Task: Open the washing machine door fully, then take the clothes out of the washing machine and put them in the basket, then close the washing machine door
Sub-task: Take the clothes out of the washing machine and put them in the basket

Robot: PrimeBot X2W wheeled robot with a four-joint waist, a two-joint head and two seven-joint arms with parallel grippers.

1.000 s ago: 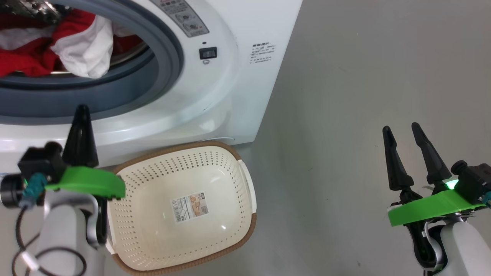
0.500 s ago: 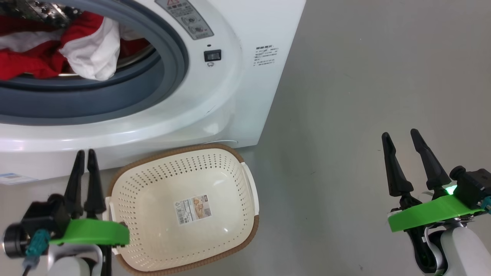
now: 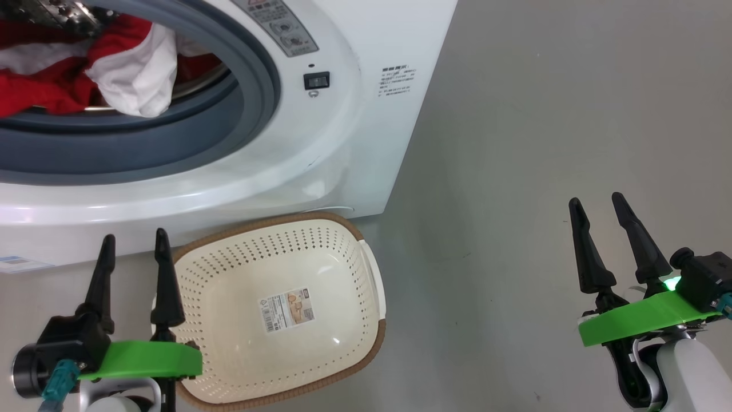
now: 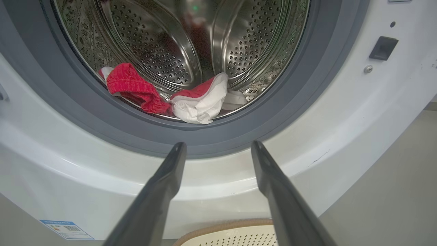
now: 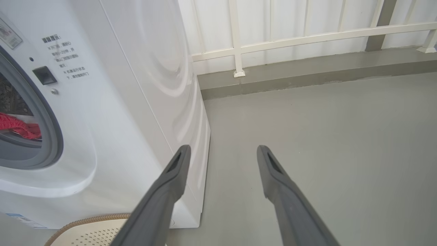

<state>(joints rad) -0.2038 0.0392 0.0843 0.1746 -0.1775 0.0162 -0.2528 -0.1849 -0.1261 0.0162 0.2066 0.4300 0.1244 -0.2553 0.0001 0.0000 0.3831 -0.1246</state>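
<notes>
The left end effector [image 3: 134,237], fingers apart and empty, sits at the lower left of the head view, just beside the basket [image 3: 374,343]. The right end effector [image 3: 596,201], likewise spread and empty, hangs at the lower right over the floor [image 3: 514,143]. The clothes [image 3: 46,97] lie in the drum [image 4: 164,44], upper left. Unloading seems the step in hand. Next, the left arm must reach over the grey ring [image 4: 85,116] and pinch fabric.

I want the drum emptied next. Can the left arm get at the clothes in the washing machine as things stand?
Probably yes. The left tool stands open and points at the drum mouth. Nothing lies between it and the clothes, which sit at the front lip inside the washing machine.
</notes>
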